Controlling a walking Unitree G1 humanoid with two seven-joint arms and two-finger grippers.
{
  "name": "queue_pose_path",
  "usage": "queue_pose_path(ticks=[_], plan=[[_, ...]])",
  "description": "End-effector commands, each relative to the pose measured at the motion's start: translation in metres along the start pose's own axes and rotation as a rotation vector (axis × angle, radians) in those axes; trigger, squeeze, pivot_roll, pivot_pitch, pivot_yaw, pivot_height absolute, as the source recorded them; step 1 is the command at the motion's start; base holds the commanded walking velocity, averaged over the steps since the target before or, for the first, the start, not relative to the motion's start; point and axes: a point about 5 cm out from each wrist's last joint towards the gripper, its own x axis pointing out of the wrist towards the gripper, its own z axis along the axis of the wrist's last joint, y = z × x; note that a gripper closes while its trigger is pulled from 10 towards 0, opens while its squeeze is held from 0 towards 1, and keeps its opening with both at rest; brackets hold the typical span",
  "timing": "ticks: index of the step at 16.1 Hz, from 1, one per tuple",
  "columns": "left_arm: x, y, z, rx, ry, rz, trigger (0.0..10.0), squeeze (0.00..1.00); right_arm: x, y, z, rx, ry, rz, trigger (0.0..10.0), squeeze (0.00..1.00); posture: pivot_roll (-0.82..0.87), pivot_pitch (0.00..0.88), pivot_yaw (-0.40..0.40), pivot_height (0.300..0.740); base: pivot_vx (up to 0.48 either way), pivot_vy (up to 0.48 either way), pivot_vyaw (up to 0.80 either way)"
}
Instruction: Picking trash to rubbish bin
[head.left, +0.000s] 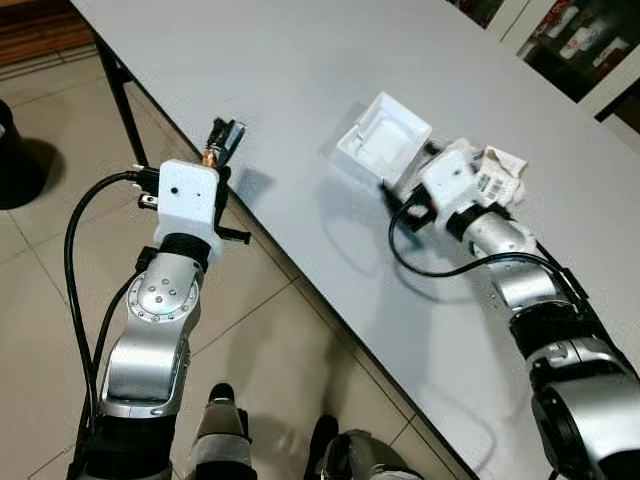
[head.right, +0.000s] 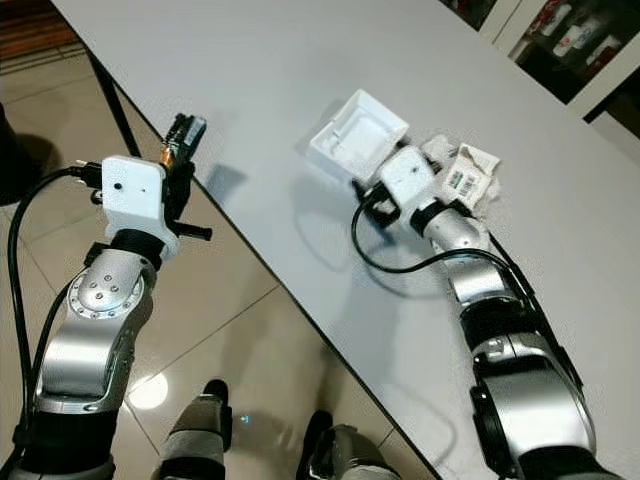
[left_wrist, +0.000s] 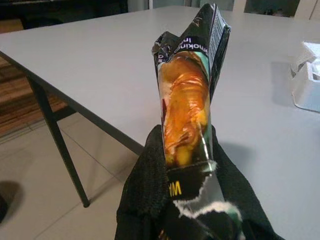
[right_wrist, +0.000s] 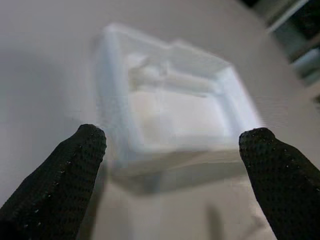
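Two grippers are at work over the grey table (head.left: 300, 80). Left gripper (left_wrist: 182, 165) pinches a torn snack wrapper (left_wrist: 187, 95) at the table's edge. Right gripper (right_wrist: 172, 142) is spread wide, the white foam tray (head.left: 383, 138) lying just ahead between its fingers, crumpled paper (head.left: 497, 177) beside its wrist.

- Tabletop (head.left: 300, 80): smooth, matt pale grey laminate on dark metal legs.
- Snack wrapper (left_wrist: 192, 100): glossy, crinkled printed foil, torn at the lower end, pinched between the left gripper's (left_wrist: 182, 165) black fingers (left_wrist: 145, 185) of rough, finely knurled rubber.
- Moulded tray (head.left: 383, 138) on the tabletop: white, matt, like foam or thin plastic.
- Crumpled paper (head.left: 497, 178) beside the tray: white, creased, with a printed label.
- Floor (head.left: 50, 200) under the tabletop: glossy beige tiles.
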Motion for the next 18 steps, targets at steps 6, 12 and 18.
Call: queue_pose_path(ticks=[6, 12, 18], plan=[[-0.001, -0.01, 0.001, -0.017, 0.013, -0.071, 10.0, 0.0, -0.015, -0.02, -0.003, 0.005, -0.043, -0.035, 10.0, 0.0, 0.54, 0.315, -0.226, 0.74, 0.0, 0.0, 0.0], [-0.005, -0.013, 0.0, -0.015, 0.025, -0.088, 10.0, 0.0, 0.001, -0.004, 0.0, 0.091, -0.046, 0.025, 10.0, 0.0, 0.57, 0.327, -0.225, 0.74, 0.0, 0.0, 0.0], [-0.011, -0.007, -0.001, -0.005, 0.037, -0.067, 10.0, 0.0, 0.014, 0.008, 0.004, 0.225, -0.034, 0.087, 10.0, 0.0, 0.6, 0.349, -0.244, 0.74, 0.0, 0.0, 0.0]])
